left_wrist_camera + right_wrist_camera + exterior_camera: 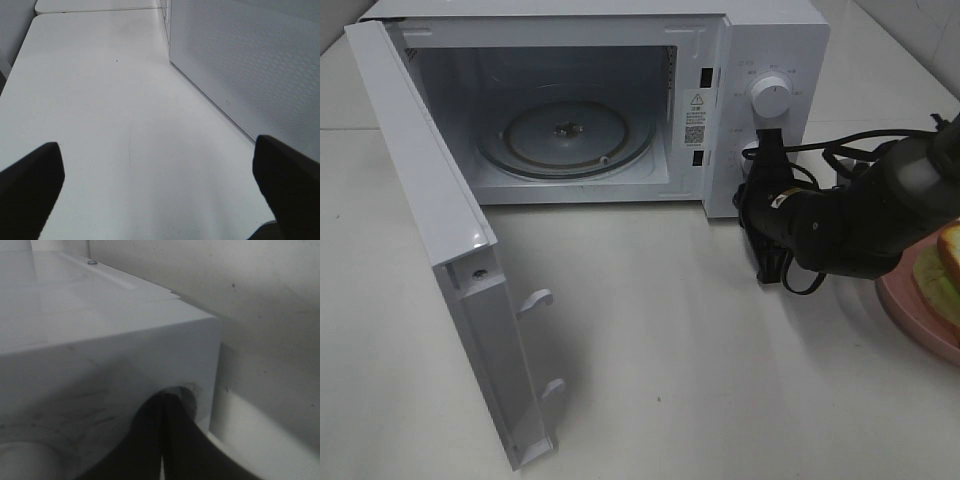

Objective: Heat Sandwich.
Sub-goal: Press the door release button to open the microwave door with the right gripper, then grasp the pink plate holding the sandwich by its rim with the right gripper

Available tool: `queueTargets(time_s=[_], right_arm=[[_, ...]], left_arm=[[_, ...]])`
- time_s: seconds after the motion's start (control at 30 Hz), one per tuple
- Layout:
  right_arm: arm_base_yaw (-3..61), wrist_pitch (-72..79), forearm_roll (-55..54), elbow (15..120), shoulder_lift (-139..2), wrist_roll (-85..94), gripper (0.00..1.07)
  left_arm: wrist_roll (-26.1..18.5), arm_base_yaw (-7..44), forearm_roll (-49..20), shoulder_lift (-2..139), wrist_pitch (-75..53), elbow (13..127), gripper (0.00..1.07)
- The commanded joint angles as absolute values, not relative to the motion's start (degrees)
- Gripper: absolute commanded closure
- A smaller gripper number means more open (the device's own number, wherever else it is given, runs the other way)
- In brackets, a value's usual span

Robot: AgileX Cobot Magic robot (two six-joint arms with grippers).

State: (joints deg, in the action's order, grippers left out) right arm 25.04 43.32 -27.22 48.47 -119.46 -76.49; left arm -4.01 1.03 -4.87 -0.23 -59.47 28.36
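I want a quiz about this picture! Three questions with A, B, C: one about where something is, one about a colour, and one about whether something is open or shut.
1. Where is the sandwich?
A. On a plate to the right of the microwave
B. Inside the microwave
C. On top of the microwave

2. What colour is the plate?
A. Blue
B. Pink
C. Black

3. How is the microwave's door?
A. Shut
B. Taken off
C. Swung wide open

Answers:
1 A: the sandwich lies on the plate at the right edge of the high view, and the turntable inside has nothing on it.
2 B: the plate's rim shows pink.
3 C: the door stands out to the left, so you can see right inside.
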Motion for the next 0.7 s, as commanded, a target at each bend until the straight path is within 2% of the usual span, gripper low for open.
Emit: queueTargets(time_s=[0.03, 0.5, 0.7], right_arm=[[25.04, 45.55, -22.69, 47.56, -114.94, -74.14, 1.07], [25.04, 33.52, -21.20, 37.47, -101.76, -67.32, 1.07], [25.04, 23.32, -21.20, 35.75, -96.89, -57.64, 1.07]], left_arm=[[-4.01, 1.09, -5.10, -1.83, -59.42, 28.25, 0.09], [-4.01, 1.09, -5.10, -1.83, -59.42, 28.25, 0.09], [-4.01, 1.09, -5.10, -1.83, -59.42, 28.25, 0.09]])
